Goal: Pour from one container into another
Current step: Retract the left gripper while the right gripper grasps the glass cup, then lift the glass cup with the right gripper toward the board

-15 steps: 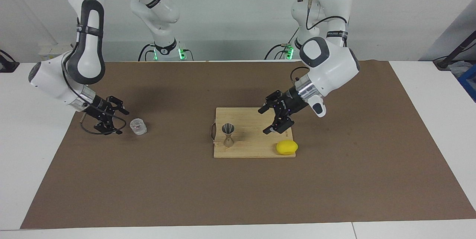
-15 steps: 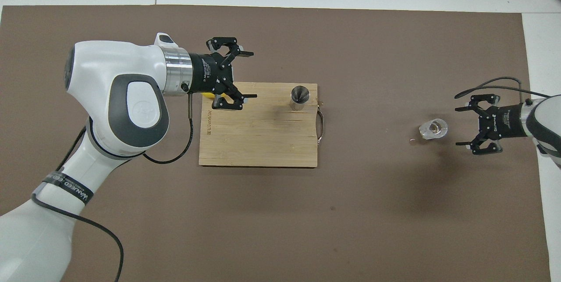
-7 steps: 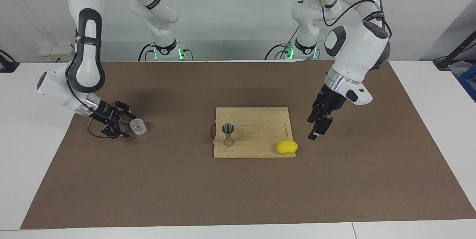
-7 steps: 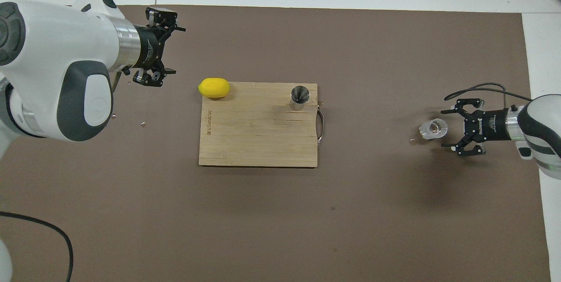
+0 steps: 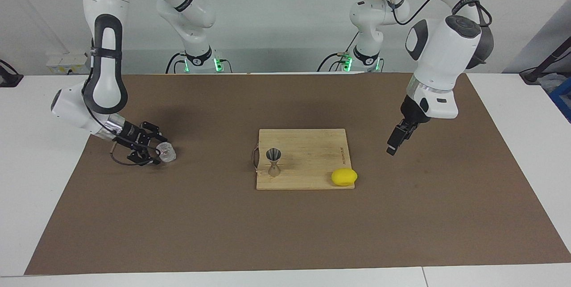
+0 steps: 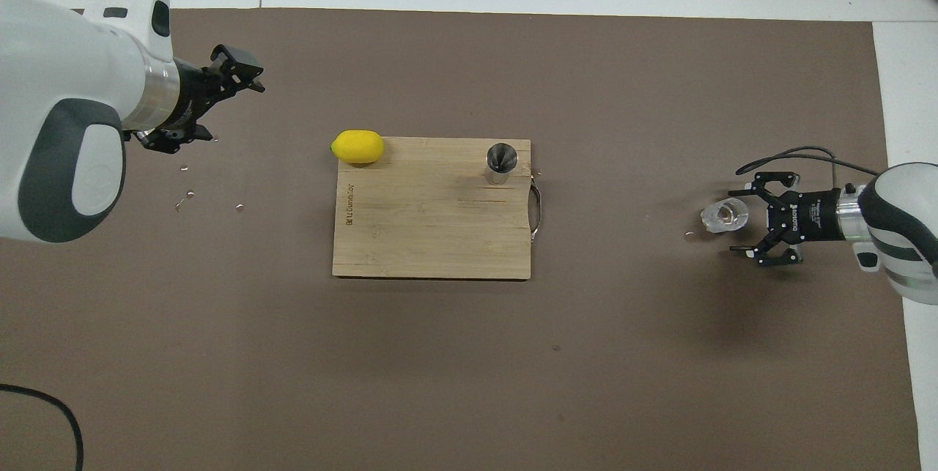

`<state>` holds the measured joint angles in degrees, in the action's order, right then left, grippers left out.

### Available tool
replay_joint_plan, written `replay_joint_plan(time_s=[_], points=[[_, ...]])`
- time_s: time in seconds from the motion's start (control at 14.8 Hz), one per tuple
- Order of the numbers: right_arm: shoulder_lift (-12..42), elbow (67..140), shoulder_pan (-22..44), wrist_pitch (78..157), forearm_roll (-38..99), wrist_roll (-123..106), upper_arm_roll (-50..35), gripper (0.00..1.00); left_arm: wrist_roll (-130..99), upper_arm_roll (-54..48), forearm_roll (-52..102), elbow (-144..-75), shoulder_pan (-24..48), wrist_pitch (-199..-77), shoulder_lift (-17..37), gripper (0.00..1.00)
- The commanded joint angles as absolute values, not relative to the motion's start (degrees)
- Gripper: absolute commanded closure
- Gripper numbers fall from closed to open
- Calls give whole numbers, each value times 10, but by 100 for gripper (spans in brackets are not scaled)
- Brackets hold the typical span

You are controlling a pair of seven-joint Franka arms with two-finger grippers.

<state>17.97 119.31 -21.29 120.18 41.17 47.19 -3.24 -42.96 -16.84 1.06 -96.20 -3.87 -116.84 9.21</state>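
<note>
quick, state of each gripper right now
left gripper: open, empty, up over the mat.
right gripper: open, low beside the glass cup, not gripping it.

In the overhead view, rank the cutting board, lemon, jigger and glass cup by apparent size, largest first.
1. Cutting board, by far the largest.
2. Lemon.
3. Glass cup, slightly smaller than the lemon.
4. Jigger, though seen from above only its top cone shows, so cup versus jigger is close.
</note>
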Motion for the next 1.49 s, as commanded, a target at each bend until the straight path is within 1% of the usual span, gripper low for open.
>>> replay_joint_plan(time_s=[0.0,0.14,0.27,0.54,0.61,0.68,0.74,0.81,0.95,1.08,1.15,1.22,1.42], points=[[177,1204,-214,1207,430,447,-35,0,-278,-171,0,-971,-60,-1104,62,0],[178,1204,-209,1208,437,442,-36,0,-136,-171,0,-969,-84,-1057,47,0],[178,1206,-208,1220,460,430,-36,0,-43,-171,-16,-968,-91,-1016,33,0],[178,1207,-208,1218,460,430,-36,0,11,-168,-41,-941,-91,-910,11,0],[178,1206,-208,1216,460,430,-36,2,12,-163,-40,-934,-89,-892,11,0],[178,1205,-208,1213,460,430,-36,8,12,-136,-37,-933,-74,-885,11,0],[178,1204,-208,1212,460,432,-37,22,12,-91,-36,-933,-26,-887,3,0],[178,1202,-208,1213,460,432,-37,35,12,-54,-26,-933,1,-888,0,0],[178,1197,-208,1213,460,438,-37,62,11,-43,10,-932,-6,-885,-15,0],[175,1197,-208,1213,461,440,-36,91,11,-51,12,-930,-11,-882,-16,0],[172,1194,-208,1213,461,441,-36,98,11,-52,12,-924,-8,-879,-16,0],[171,1190,-208,1212,461,445,-36,100,11,-50,13,-911,-4,-870,-15,0],[155,1174,-207,1208,459,492,-40,100,12,-48,11,-884,-4,-846,-9,0]])
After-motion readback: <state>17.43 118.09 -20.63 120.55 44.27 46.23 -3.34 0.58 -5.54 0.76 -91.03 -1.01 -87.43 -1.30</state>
